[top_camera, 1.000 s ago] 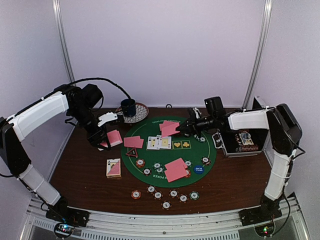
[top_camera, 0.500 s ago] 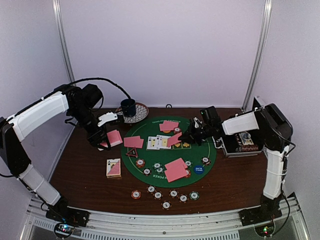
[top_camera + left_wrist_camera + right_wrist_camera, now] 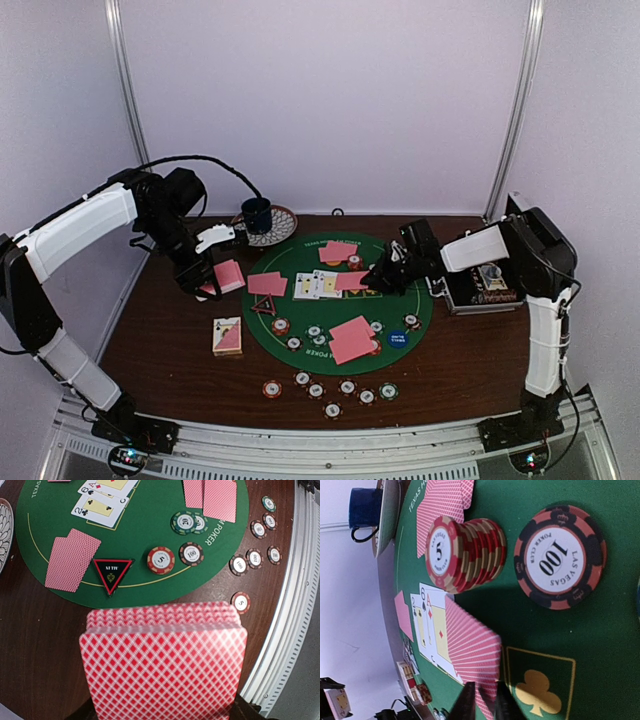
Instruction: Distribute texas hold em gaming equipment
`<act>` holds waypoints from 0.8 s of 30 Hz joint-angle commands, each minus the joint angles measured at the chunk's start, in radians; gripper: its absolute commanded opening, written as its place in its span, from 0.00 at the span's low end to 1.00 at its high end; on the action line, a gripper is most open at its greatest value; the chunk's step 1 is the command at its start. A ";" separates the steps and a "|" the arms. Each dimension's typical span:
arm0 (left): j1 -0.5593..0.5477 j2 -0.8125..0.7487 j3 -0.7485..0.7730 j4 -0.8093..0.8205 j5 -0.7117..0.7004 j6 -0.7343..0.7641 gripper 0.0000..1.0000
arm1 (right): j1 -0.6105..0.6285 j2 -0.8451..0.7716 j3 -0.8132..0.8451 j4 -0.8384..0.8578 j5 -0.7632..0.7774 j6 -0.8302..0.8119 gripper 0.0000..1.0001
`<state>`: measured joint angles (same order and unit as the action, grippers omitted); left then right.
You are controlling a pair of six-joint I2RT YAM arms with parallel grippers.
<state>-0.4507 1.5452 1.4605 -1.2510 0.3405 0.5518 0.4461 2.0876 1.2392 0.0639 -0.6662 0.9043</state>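
My left gripper (image 3: 205,280) is shut on a deck of pink-backed cards (image 3: 162,660), held above the table left of the green mat (image 3: 420,300). The deck hides its fingers in the left wrist view. My right gripper (image 3: 485,689) is letting go of the edge of one pink-backed card (image 3: 472,647), which lies low over the mat just right of three face-up cards (image 3: 427,625). This card (image 3: 352,282) also shows in the top view. A red-edged black triangle marker (image 3: 112,572) and several striped chips (image 3: 160,560) lie on the mat. A chip stack (image 3: 465,552) and a 100 chip (image 3: 560,555) lie beyond the card.
A blue cup on a saucer (image 3: 258,215) stands at the back. A black case (image 3: 480,285) sits right of the mat. A card box (image 3: 228,337) lies left of it. Face-down card pairs (image 3: 352,338) and a blue disc (image 3: 398,338) are on the mat. Loose chips (image 3: 332,390) line the front.
My right gripper has come down and a little toward the front with its card, from above the far side of the mat to beside the face-up cards. The left arm has not moved.
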 commanded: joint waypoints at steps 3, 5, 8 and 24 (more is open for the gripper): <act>0.007 -0.015 0.008 0.004 0.019 0.008 0.00 | -0.007 -0.031 0.039 -0.106 0.076 -0.073 0.40; 0.007 -0.014 0.010 0.003 0.019 0.007 0.00 | -0.006 -0.058 0.040 -0.135 0.090 -0.089 0.47; 0.007 -0.013 0.015 0.002 0.022 0.007 0.00 | 0.001 -0.100 0.041 -0.173 0.105 -0.104 0.57; 0.007 0.001 0.012 0.025 0.048 -0.017 0.00 | 0.333 -0.172 0.232 -0.106 -0.001 0.036 0.86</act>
<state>-0.4507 1.5452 1.4605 -1.2541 0.3527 0.5503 0.6819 1.8774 1.3991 -0.1322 -0.5793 0.8505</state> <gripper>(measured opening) 0.661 0.850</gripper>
